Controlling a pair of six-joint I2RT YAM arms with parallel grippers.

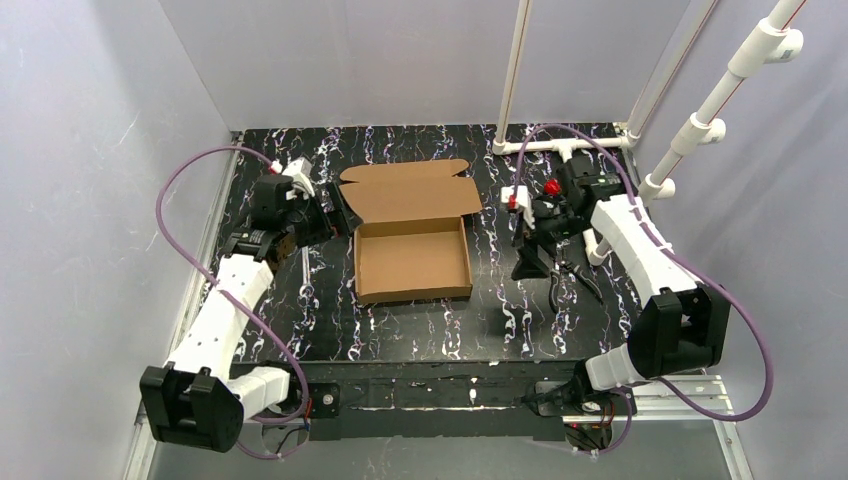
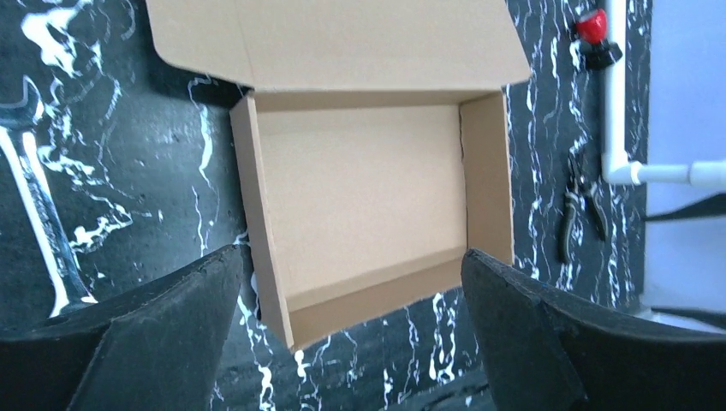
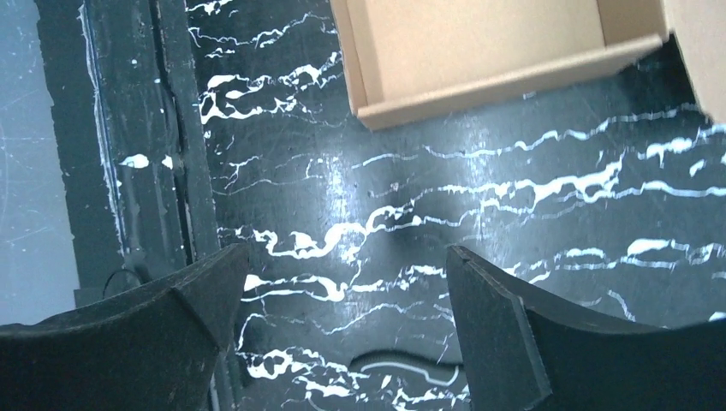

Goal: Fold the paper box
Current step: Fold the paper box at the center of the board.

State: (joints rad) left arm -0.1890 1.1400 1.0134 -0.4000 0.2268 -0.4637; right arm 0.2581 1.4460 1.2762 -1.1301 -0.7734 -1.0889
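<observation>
The paper box [image 1: 412,255] is brown corrugated cardboard, standing as a shallow open tray in the middle of the table. Its four walls are up and its lid flap [image 1: 410,190] lies open toward the back. My left gripper [image 1: 338,213] hovers just off the box's back left corner. In the left wrist view the left gripper [image 2: 352,255] is open wide, with the box [image 2: 368,171] beyond its fingertips and untouched. To the right of the box, my right gripper [image 1: 528,258] is open over bare table. In the right wrist view the right gripper [image 3: 347,253] holds nothing, and a box corner [image 3: 479,51] shows at the top.
Black pliers [image 1: 565,285] lie on the table beside the right gripper. A white pipe frame [image 1: 560,145] stands at the back right, with a red knob [image 1: 551,187] in front of it. A wrench [image 2: 34,188] lies left of the box. White walls close in the marbled black table [image 1: 420,330].
</observation>
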